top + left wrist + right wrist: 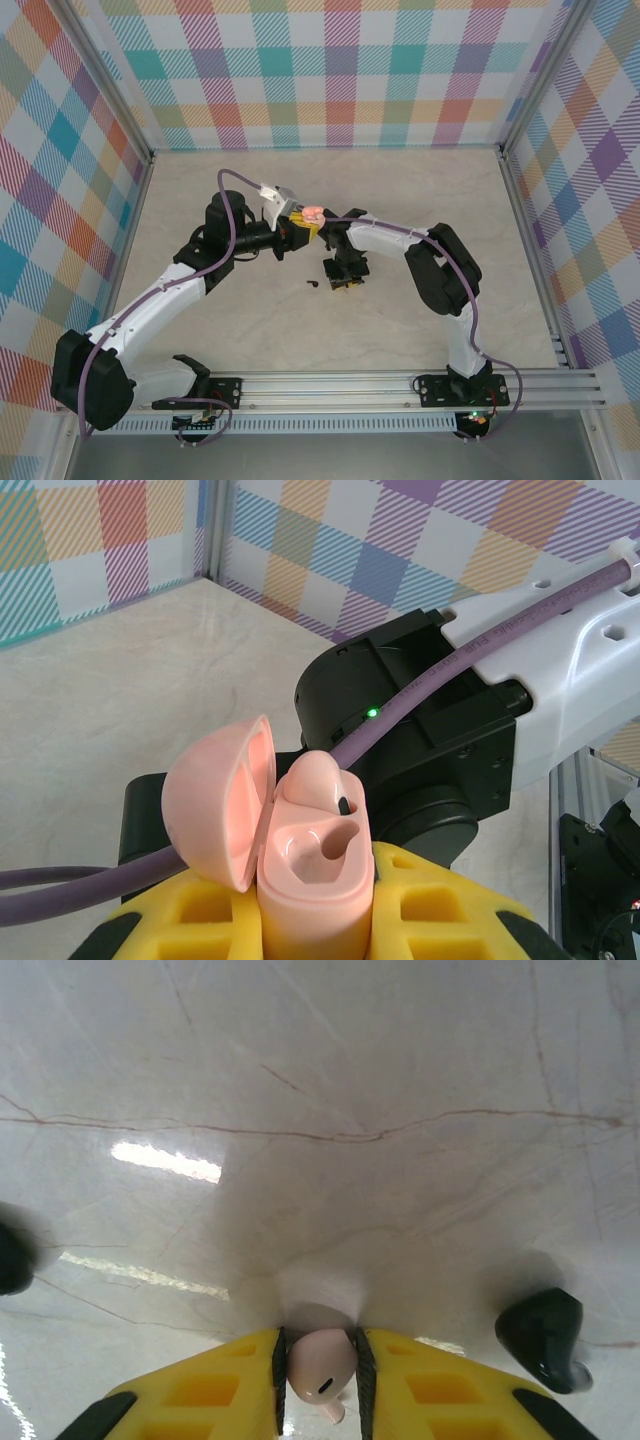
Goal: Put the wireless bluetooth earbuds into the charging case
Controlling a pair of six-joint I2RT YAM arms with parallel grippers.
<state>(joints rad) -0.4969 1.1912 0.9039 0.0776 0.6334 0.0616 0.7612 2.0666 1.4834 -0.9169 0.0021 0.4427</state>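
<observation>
The right hand [320, 1348] is pinching a pale earbud [322, 1365] between its yellow pads [220, 1395], right down at the surface [320, 1110], a black earbud [540, 1335] lying near. The left hand [315, 915] is clamping the pink case [310, 885], lid [215, 800] standing open, a second earbud [315, 780] sitting in its socket (the other, the empty socket [330, 842], is waiting). The pickup step is seemingly under way; next, the lift is calling for careful alignment over that empty socket.
</observation>
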